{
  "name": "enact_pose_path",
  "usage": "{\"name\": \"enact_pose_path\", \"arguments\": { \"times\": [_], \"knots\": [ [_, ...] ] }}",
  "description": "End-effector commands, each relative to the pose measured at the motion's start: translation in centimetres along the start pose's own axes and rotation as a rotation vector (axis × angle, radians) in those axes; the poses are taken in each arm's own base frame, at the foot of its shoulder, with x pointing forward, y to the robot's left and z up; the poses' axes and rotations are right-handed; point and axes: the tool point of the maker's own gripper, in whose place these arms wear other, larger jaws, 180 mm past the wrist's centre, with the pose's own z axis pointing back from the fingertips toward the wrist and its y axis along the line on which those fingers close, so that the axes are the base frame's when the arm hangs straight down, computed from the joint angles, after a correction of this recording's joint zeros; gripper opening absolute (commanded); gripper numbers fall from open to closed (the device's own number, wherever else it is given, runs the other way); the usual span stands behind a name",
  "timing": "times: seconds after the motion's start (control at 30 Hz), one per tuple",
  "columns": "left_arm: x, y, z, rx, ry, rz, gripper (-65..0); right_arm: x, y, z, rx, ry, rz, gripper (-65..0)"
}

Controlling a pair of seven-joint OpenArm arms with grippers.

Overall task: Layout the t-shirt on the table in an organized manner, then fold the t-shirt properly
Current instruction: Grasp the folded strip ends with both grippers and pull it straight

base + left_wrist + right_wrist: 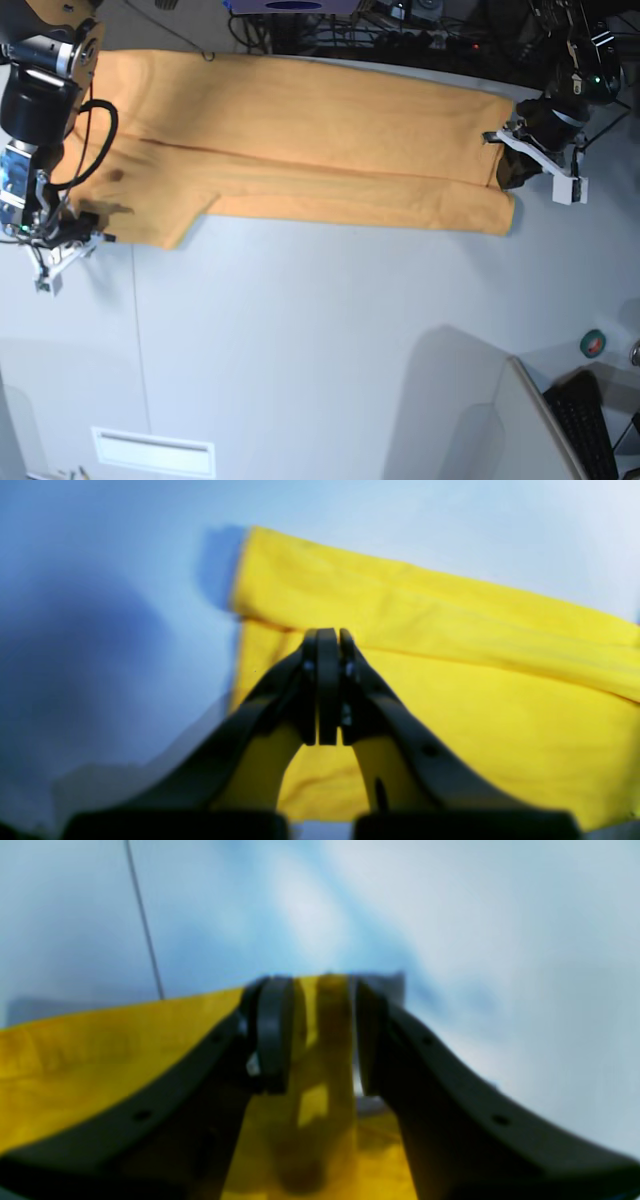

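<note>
The light-orange t-shirt [300,140] lies as a long folded band across the far side of the table [330,340], one sleeve pointing toward me at the left. My right gripper [85,222] is at that sleeve end. In the right wrist view its jaws [320,990] stand apart, with a strip of the shirt [100,1050] lying between them. My left gripper [500,165] sits at the shirt's right end. It is shut [327,632] well above a lengthwise fold of the cloth [450,680], and no cloth shows between its fingers.
A small inset slot plate [153,452] sits near the front left. A raised grey panel [500,420], a keyboard [590,420] and a green tape roll [594,343] are at the front right. Cables [400,20] run behind the table's far edge.
</note>
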Motion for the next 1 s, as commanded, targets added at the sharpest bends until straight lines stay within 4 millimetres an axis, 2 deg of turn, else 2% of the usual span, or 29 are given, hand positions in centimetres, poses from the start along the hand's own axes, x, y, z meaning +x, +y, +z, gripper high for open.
{"name": "enact_pose_path", "arguments": {
  "times": [0.0, 0.17, 0.23, 0.27, 0.3, 0.37, 0.5, 0.63, 0.83, 0.97],
  "knots": [
    [1.2, 0.5, 0.2, 0.005, -0.038, -0.009, -65.0, 1.7, -0.5, 0.3, -0.006, -0.045, -0.002, -44.1],
    [0.3, 0.9, -0.1, 0.011, -0.014, 0.013, -65.0, 0.8, -0.4, -0.2, -0.001, -0.024, -0.01, -45.2],
    [0.0, 1.1, -0.2, 0.013, -0.007, 0.018, -65.0, 0.6, -0.4, -0.2, 0.0, -0.022, -0.01, -52.1],
    [-0.1, 1.1, -0.2, 0.013, -0.005, 0.02, -65.0, 0.3, -0.4, -0.2, -0.001, -0.017, -0.01, -60.2],
    [-0.1, 1.1, -0.2, 0.014, -0.005, 0.021, -65.0, 0.3, -0.5, -0.1, -0.001, -0.019, -0.008, -65.0],
    [-0.2, 1.2, -0.2, 0.015, -0.004, 0.022, -65.0, 1.2, -0.5, 0.6, -0.009, -0.061, 0.003, -65.0],
    [-0.1, 1.5, -0.2, 0.02, 0.0, 0.014, -65.0, 1.8, 0.4, 3.5, -0.028, -0.162, 0.06, -65.0],
    [-0.4, 1.8, -0.3, 0.023, 0.007, 0.021, -65.0, 1.6, 1.3, 8.2, -0.061, -0.224, 0.127, -65.0],
    [0.1, 1.8, -0.6, 0.021, -0.003, 0.023, -65.0, -2.2, 3.1, 13.9, -0.083, -0.229, 0.168, -65.0],
    [0.9, 1.3, -1.1, 0.008, -0.018, 0.018, -65.0, -6.5, 4.7, 15.0, -0.051, -0.166, 0.148, -65.0]
  ]
}}
